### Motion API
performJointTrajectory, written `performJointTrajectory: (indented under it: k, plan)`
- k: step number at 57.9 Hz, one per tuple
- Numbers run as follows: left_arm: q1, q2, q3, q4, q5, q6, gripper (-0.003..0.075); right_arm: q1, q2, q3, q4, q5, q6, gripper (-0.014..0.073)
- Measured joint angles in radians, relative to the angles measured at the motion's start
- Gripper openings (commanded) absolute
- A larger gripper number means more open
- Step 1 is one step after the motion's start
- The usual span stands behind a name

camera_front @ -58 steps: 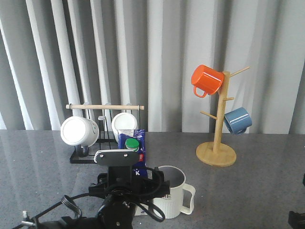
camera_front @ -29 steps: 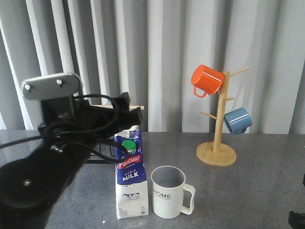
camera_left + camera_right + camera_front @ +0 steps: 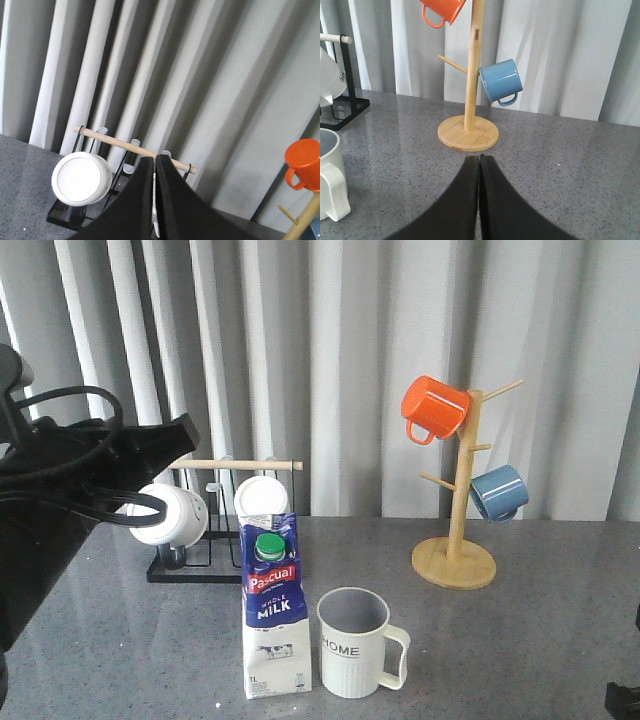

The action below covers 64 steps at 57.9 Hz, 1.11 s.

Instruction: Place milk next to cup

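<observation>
The milk (image 3: 275, 610), a blue and white carton with a green cap, stands upright on the grey table. The cup (image 3: 355, 645), a ribbed cream mug lettered "HOME", stands just to its right, a small gap between them, handle to the right. The cup's edge also shows in the right wrist view (image 3: 329, 170). My left gripper (image 3: 154, 161) is shut and empty, raised and facing the mug rack; its arm (image 3: 60, 500) fills the left of the front view, clear of the milk. My right gripper (image 3: 480, 160) is shut and empty, well above the table before the mug tree.
A black rack with a wooden rod (image 3: 215, 465) holds two plain white mugs (image 3: 165, 515) behind the milk. A wooden mug tree (image 3: 455, 560) at the right carries an orange mug (image 3: 433, 407) and a blue mug (image 3: 498, 492). Curtains hang behind.
My left arm has risen from in front of the milk and swung up and to the left. The milk now stands free beside the cup. The right arm has not moved.
</observation>
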Motion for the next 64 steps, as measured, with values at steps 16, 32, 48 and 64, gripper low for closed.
performJointTrajectory:
  k: [16,32,48,64]
  plan:
    - [0.000,-0.002,-0.081,0.187,0.162,-0.145,-0.0008,0.000,0.000,0.000,0.000,0.002,0.000,-0.0009]
    - [-0.001,-0.038,-0.152,1.041,0.910,-0.538,-0.0008,0.000,0.000,0.000,0.001,0.004,0.000,-0.0009]
    - [0.173,-0.308,0.262,1.621,0.986,-1.214,-0.0008,0.000,0.000,0.000,0.001,0.004,0.000,-0.0009]
    - [0.348,-0.771,0.826,1.404,0.629,-1.002,-0.0008,0.000,0.000,0.000,0.001,0.004,0.000,-0.0009]
